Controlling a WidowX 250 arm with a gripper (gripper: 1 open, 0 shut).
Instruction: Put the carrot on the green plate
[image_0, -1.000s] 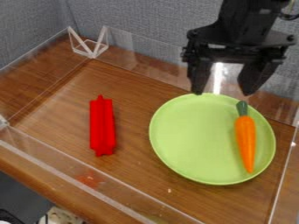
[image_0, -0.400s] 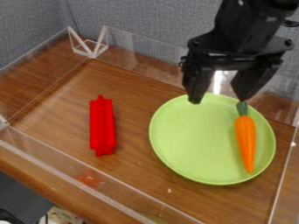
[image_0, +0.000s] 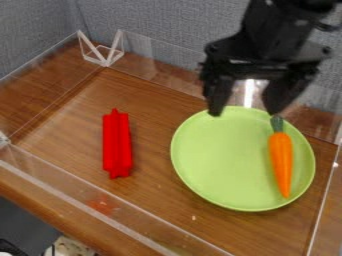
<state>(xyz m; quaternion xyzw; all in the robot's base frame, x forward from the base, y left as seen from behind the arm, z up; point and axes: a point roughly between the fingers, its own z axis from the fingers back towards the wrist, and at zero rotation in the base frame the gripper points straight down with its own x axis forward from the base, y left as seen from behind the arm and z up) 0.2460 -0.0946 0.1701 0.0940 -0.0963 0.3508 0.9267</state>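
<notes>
The orange carrot (image_0: 281, 158) lies on the right side of the lime-green plate (image_0: 221, 160), its dark green stem tip pointing toward the back. My gripper (image_0: 250, 100) hangs above the plate's far edge, up and left of the carrot's stem end. It is open, its two black fingers (image_0: 217, 97) spread wide with nothing between them. The gripper is apart from both carrot and plate.
A red ridged oblong block (image_0: 118, 142) lies on the wooden table left of the plate. A clear wire stand (image_0: 102, 47) sits at the back left. Transparent low walls (image_0: 80, 200) border the table's front and left.
The gripper has shifted slightly leftward over the plate's far edge and rolled a little. Carrot, plate and block have not moved.
</notes>
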